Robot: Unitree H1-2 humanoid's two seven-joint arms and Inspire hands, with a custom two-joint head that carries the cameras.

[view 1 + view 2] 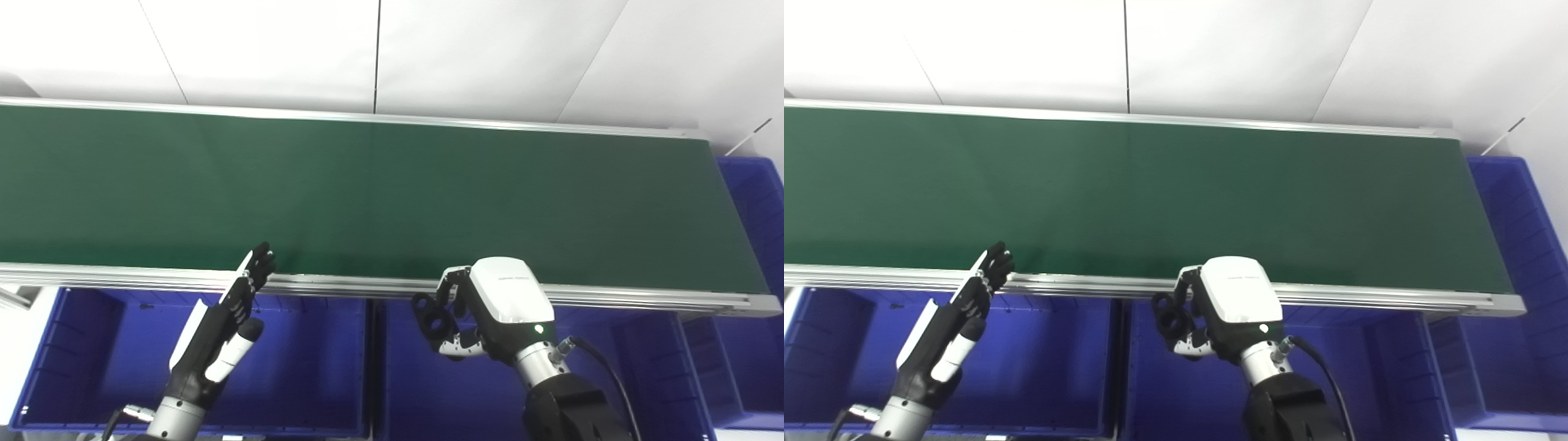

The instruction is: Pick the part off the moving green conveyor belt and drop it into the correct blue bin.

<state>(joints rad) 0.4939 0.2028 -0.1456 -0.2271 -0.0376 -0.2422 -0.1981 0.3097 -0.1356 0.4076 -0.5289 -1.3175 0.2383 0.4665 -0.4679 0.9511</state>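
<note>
Black ring-shaped part (430,317), clutched in fingers of right hand (490,309), at 6 o'clock of view, just past near rail of green conveyor belt (392,196). Hangs over blue bin (392,392) at 6 o'clock. Belt surface dark green, stretching 9 to 3 o'clock. Second blue bin (79,361) at 8 o'clock.

Head cameras, paired side by side | both look down and forward, close | shared: green conveyor belt (392,196), blue bins (1041,367) below | right eye view offset slightly rightward
</note>
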